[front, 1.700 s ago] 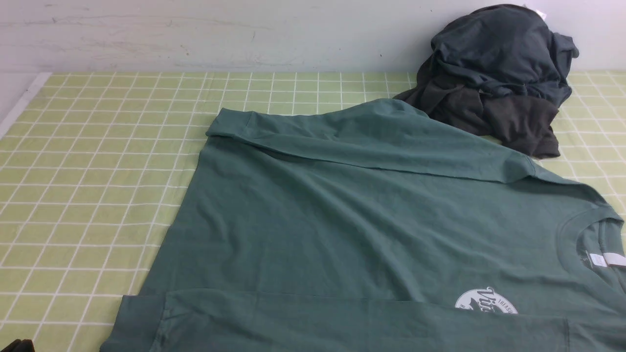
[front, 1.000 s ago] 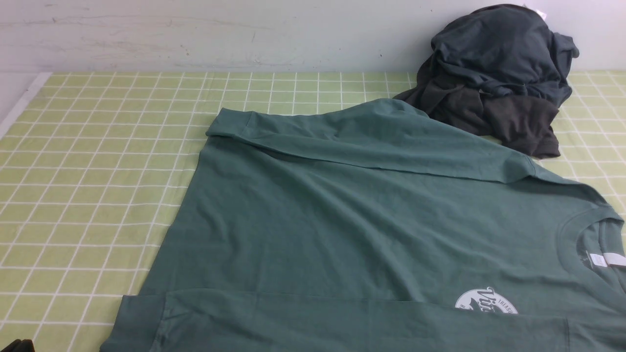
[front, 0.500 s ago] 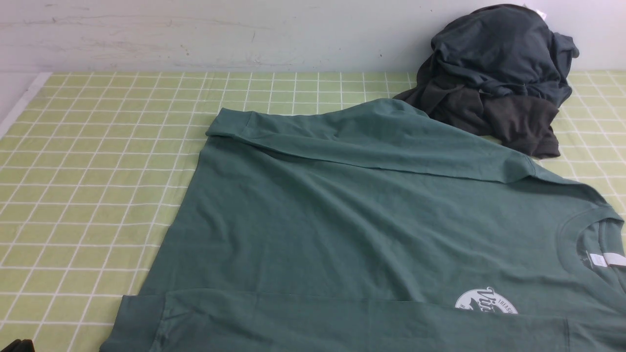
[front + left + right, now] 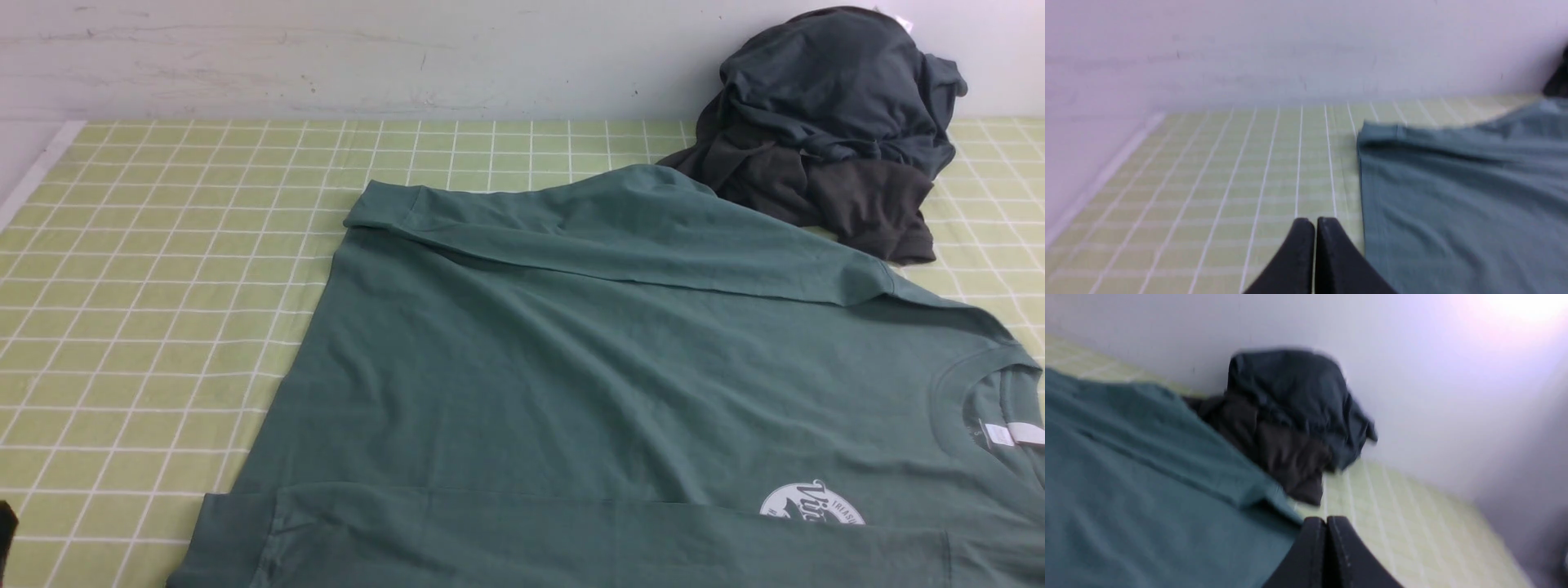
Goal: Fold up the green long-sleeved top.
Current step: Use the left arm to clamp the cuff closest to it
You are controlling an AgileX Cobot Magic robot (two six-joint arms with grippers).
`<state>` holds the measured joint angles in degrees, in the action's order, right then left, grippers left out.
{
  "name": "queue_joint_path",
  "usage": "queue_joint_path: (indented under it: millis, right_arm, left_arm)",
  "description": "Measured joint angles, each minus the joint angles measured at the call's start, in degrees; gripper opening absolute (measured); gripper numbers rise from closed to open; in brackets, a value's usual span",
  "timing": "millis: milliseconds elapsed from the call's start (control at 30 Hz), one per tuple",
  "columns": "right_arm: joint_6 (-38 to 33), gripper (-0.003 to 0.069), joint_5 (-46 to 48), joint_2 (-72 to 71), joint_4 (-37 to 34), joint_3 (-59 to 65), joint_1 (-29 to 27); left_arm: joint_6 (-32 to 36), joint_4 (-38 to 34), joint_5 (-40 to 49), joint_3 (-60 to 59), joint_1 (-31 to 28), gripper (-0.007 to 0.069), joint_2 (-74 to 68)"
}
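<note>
Green long-sleeved top (image 4: 571, 351) lies flat across the centre and lower right of your front view on the checked tabletop (image 4: 163, 245). Dark garments (image 4: 833, 122) sit heaped at upper right. Your left gripper (image 4: 1314, 222) and right gripper (image 4: 1327, 520) have their jaws pressed together, holding nothing.

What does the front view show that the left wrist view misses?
Front only: the white chest logo, neck tag and ribbed collar of the green long-sleeved top. Left wrist only: the left claw, shut and empty, over the checked cloth beside the top's edge. Both: the top's body, its far sleeve folded across, and the checked cloth.
</note>
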<state>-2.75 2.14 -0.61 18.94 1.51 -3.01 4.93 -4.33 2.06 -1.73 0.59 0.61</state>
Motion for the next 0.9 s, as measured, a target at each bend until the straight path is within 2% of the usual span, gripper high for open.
queue_joint_path:
  millis: [100,133,233,400,467,567,700,767,800,867,900]
  right_arm:
    - [0.00,-0.0014,-12.70,0.00,3.85,0.00,0.00]
    - [0.00,-0.0014,-14.51,0.00,3.99,0.00,0.00]
    - [-0.15,-0.0014,-28.04,0.00,4.91,0.00,0.00]
    - [2.40,-0.0014,-34.99,0.00,1.36,0.00,0.00]
    - [4.55,-0.0014,-35.59,0.00,-1.57,-0.36,0.00]
    - [6.48,-0.0014,-30.13,1.06,-5.32,-6.14,0.00]
    - [6.85,-0.0014,-20.27,7.77,-5.37,-16.36,0.00]
    - [6.89,-0.0014,-10.66,14.99,-4.49,-23.17,0.00]
    - [6.89,-0.0014,-9.81,15.64,-4.40,-23.66,0.00]
    - [8.00,-0.0014,4.69,25.23,-5.49,-28.74,0.00]
    - [8.11,-0.0014,5.89,25.92,-5.74,-29.37,0.00]
  left_arm:
    - [-0.24,0.00,-9.07,0.00,0.00,-0.0004,0.00]
    - [-0.24,0.00,-10.29,0.00,0.00,-0.0004,0.00]
    - [-0.51,0.00,-21.46,0.00,0.00,-0.0004,0.00]
    - [-6.32,0.00,-35.07,0.13,0.00,-0.0004,0.00]
    - [-10.15,0.48,-35.01,2.45,0.00,-0.0004,-0.13]
    - [-13.29,4.33,-28.98,11.46,0.00,-0.0004,-3.39]
    - [-14.57,11.72,-16.03,24.20,0.00,-0.0004,-12.63]
    - [-15.15,14.78,-8.21,31.36,0.00,-0.0004,-21.12]
    - [-15.21,14.92,-7.61,31.82,0.00,-0.0004,-21.12]
    - [-15.72,15.34,1.39,36.57,0.06,-0.0004,-31.50]
    - [-15.72,15.38,2.31,36.57,0.09,-0.0004,-32.19]
